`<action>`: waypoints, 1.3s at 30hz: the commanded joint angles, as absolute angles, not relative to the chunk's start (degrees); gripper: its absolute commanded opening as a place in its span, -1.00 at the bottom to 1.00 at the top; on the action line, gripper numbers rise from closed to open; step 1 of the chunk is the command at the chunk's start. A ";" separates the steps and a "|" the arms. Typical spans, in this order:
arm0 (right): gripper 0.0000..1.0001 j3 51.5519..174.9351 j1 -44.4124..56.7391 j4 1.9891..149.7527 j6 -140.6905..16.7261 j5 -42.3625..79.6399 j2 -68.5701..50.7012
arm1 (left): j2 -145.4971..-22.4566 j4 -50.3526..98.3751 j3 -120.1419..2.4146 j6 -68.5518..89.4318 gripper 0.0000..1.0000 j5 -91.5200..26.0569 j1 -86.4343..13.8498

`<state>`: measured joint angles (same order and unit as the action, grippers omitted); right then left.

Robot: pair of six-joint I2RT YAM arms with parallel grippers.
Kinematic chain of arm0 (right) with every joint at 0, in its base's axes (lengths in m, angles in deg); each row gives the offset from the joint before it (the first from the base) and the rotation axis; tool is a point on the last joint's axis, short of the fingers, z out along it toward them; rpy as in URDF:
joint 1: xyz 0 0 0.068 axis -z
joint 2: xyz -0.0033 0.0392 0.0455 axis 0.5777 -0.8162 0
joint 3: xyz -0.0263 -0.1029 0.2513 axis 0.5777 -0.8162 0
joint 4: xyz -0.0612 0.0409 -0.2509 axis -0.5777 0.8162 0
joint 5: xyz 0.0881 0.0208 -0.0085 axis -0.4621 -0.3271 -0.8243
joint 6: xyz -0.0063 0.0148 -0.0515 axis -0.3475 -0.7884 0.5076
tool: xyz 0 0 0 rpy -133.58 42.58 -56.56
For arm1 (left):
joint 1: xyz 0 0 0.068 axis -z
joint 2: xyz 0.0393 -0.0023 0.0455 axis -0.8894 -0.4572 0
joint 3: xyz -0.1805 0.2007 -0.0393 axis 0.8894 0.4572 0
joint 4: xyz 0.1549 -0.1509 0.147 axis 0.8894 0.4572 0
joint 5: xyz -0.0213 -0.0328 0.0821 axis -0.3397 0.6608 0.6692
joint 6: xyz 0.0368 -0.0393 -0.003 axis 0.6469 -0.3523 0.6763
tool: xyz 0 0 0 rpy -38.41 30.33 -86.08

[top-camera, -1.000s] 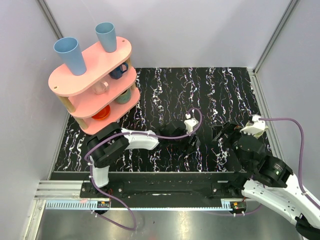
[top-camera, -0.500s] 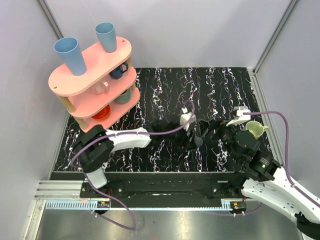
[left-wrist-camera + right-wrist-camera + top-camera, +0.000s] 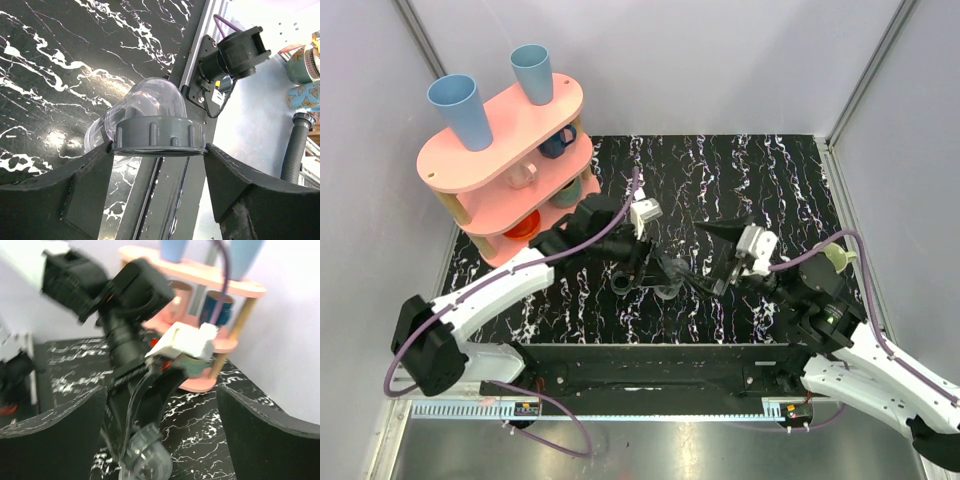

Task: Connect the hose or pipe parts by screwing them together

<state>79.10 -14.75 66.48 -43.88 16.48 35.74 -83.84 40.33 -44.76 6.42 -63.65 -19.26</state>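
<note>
A pipe part, a ribbed dark grey ring nut (image 3: pixel 156 136) topped by a clear plastic dome (image 3: pixel 150 100), sits between the fingers of my left gripper (image 3: pixel 157 150). Both fingers press on the ring's lower rim, so the left gripper is shut on it. From above, the left gripper (image 3: pixel 655 272) holds this part (image 3: pixel 670 272) over the middle of the black marbled table (image 3: pixel 770 170). My right gripper (image 3: pixel 712 258) is just to the right of it, pointing left. It stands wide open and holds nothing. The right wrist view shows the held part (image 3: pixel 146 455) low between my right gripper's (image 3: pixel 161 390) spread fingers.
A pink three-tier rack (image 3: pixel 505 150) with blue cups on top and mugs inside stands at the back left, also visible in the right wrist view (image 3: pixel 200 275). Grey walls surround the table. The metal front rail (image 3: pixel 195 75) runs along the near edge.
My left arm has risen and drawn back left with the part in its fingers. The right arm has swung so its open gripper points left at the part.
</note>
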 commanded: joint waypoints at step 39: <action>0.74 76.11 -14.98 63.85 -41.11 -14.50 23.63 | -74.93 55.12 -51.30 17.45 -1.00 -82.57 -21.40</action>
<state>74.89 -14.82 67.02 -40.10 -12.70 23.02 -75.07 56.55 -48.65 16.19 -80.26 -21.30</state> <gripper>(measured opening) 0.879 0.729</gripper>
